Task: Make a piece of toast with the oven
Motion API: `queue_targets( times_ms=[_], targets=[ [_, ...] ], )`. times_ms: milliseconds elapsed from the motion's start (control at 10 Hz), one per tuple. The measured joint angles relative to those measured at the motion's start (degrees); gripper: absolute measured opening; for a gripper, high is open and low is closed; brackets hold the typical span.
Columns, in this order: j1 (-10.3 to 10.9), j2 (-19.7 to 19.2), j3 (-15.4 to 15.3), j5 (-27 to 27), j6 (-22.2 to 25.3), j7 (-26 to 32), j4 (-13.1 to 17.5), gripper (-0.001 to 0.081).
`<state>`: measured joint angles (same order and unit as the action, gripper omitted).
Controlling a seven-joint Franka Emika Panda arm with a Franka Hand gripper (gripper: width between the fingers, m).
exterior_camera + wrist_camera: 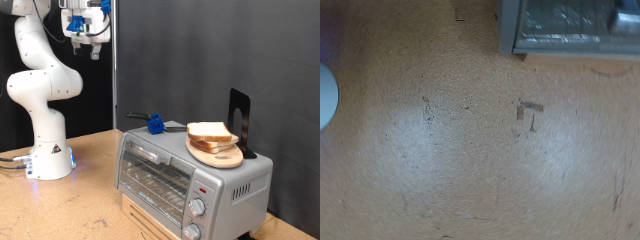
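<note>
Wooden tabletop [90,205] fills the lower part of your exterior view, and it is nearly all you get in the wrist view, where the grain shows some dark scuffs. You have the white arm [40,90] standing on its base at the exterior view's left, rising to the top edge. Your oven [190,170] sits at the exterior view's lower right, silver-grey, its glass door shut, with the wire rack visible behind the glass and two round knobs [196,220] on the panel at its right end. In the wrist view a corner of the oven [570,25] shows at the frame's edge. On the oven's roof rests a round wooden plate [218,155], and the piece of toast [210,131] lies on that plate (stacked on a second slice just under it). Behind the plate stands a thin black upright stand [240,120]. A small blue object [155,124] lies on the roof near its back edge. Your gripper [85,45] hangs high at the exterior view's top left, well apart from the oven and bread; its fingers stand open.
</note>
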<state>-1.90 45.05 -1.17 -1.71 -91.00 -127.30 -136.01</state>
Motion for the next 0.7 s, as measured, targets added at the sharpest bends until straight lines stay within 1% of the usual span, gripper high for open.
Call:
queue_targets(
  times_ms=[100,200,300,400,500,600,700],
  targets=[
    [1.1,0.0,0.9,0.0,-0.3,7.0,0.1,0.0682],
    [2.1,-0.2,2.1,0.0,-2.3,14.0,0.1,0.0682],
    [3.3,-0.6,3.7,0.0,-5.5,21.0,0.0,0.0682],
    [5.0,-1.4,5.1,-0.1,-7.3,25.9,0.0,0.0682],
    [4.6,-1.3,4.8,-0.1,-6.9,23.6,0.0,0.0682],
    [4.7,-1.2,4.9,-0.6,-7.4,24.4,-0.1,0.0682],
    [5.8,-1.2,6.0,-2.6,-7.5,29.9,-0.2,0.0682]
  ],
)
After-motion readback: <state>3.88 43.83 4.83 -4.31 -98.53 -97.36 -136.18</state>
